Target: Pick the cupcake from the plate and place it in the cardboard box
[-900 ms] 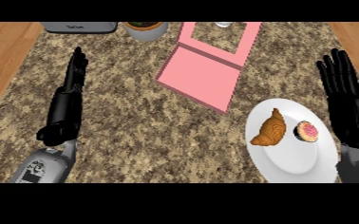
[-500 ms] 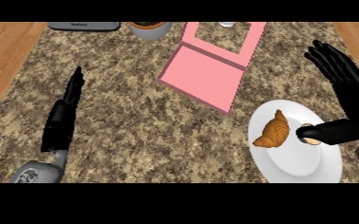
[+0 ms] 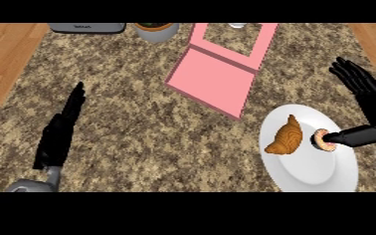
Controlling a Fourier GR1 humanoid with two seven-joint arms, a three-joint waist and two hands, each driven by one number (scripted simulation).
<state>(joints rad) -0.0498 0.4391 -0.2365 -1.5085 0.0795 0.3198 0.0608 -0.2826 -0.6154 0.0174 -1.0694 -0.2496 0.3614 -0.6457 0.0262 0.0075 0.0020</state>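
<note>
Since earlier, right hand (image 3: 351, 110) swung in over the white plate (image 3: 310, 172); thumb now touching the cupcake (image 3: 323, 140), fingers spread apart, not closed yet. Cupcake sits on plate beside croissant (image 3: 286, 136). Likely light, soft, crushable: pinch low at sides. Frosting partly hidden by thumb. Left hand (image 3: 60, 129) straight-fingered, far left of plate.

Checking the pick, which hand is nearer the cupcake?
Right. The right hand has its thumb touching the cupcake on the plate; the left hand rests across the counter.

bare counter (image 3: 147, 114) between plate (image 3: 308, 172), box (image 3: 213, 77)
</note>
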